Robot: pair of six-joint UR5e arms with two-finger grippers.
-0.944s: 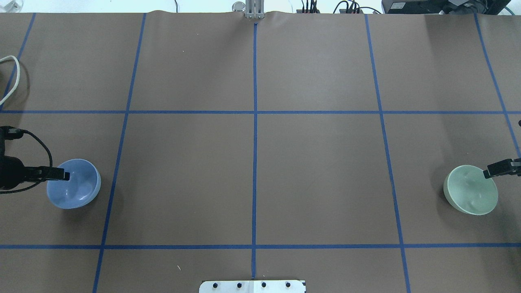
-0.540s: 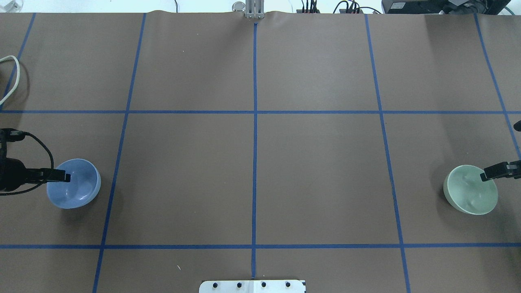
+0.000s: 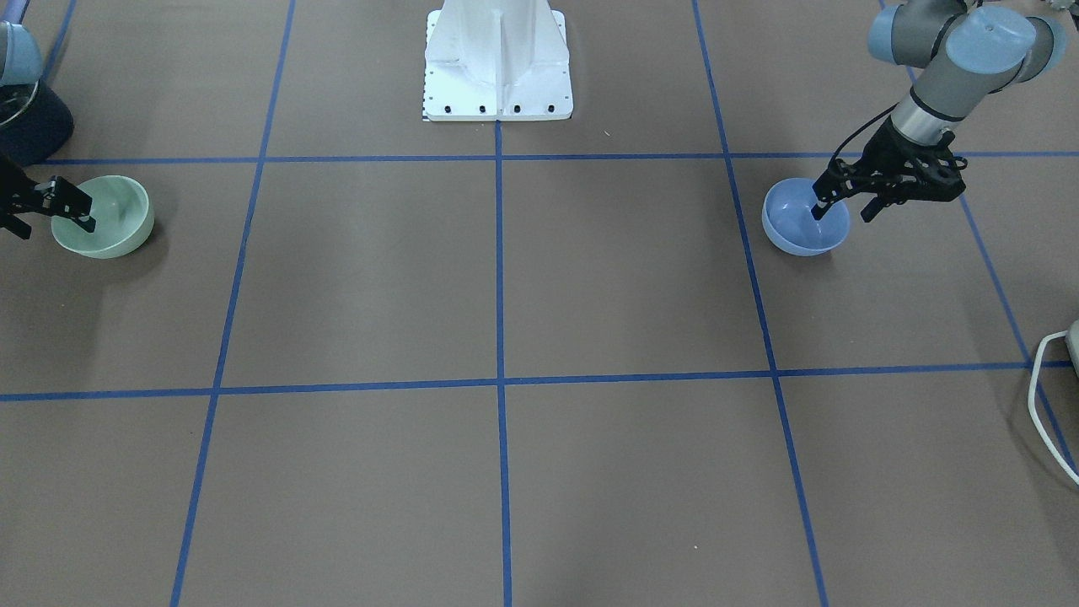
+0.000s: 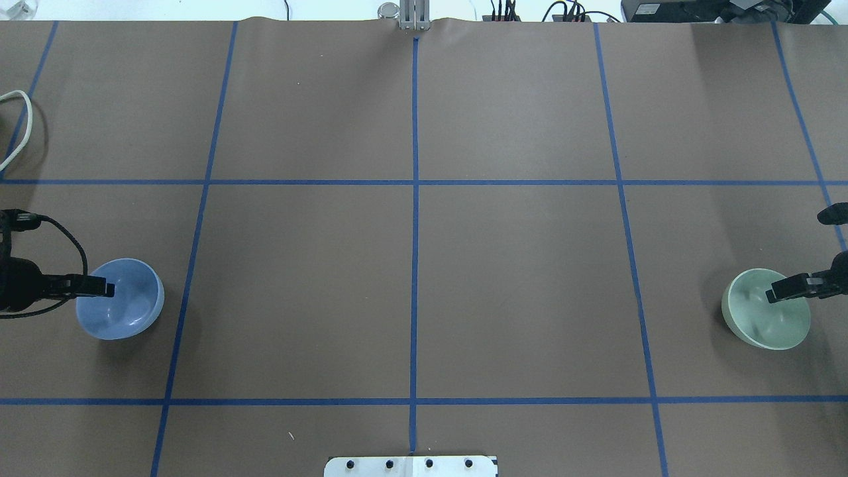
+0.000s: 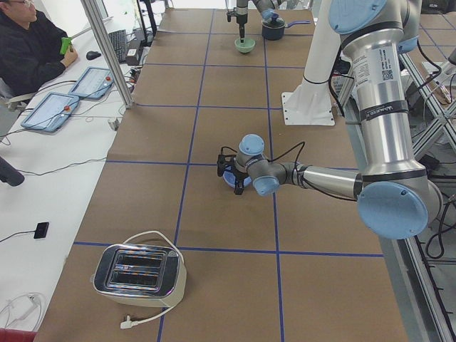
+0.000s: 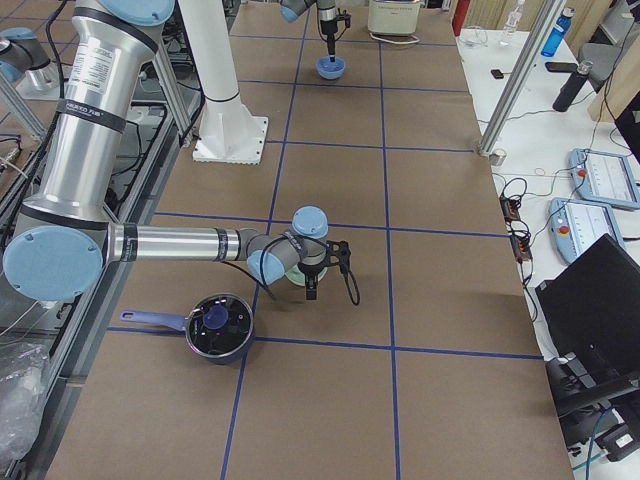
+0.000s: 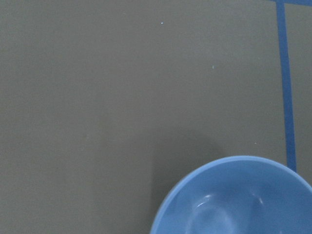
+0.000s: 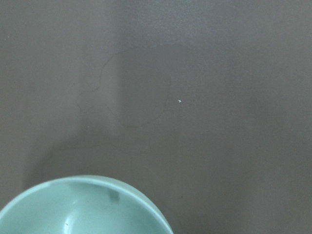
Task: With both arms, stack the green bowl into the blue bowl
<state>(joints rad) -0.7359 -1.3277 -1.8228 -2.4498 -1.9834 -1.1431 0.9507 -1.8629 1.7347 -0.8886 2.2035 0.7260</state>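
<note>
The blue bowl (image 4: 120, 299) stands at the table's left edge in the overhead view. It also shows in the left wrist view (image 7: 234, 200). My left gripper (image 3: 841, 211) is open and straddles the bowl's outer rim, one finger inside and one outside. The green bowl (image 4: 766, 318) stands at the right edge and shows in the right wrist view (image 8: 83, 209). My right gripper (image 3: 50, 223) is open and straddles its outer rim the same way, one finger (image 4: 785, 290) over the bowl's inside. The wrist views show no fingers.
The white pedestal (image 3: 497, 59) stands at the robot's side, mid-table. A toaster (image 5: 139, 269) sits past the blue bowl at the left end. A dark pot with a blue handle (image 6: 218, 325) sits near the green bowl. A white cable (image 4: 16, 126) lies far left.
My right gripper has moved further in over the green bowl, toward the view's left and slightly down. My left gripper has barely moved. Both bowls stay in place.
</note>
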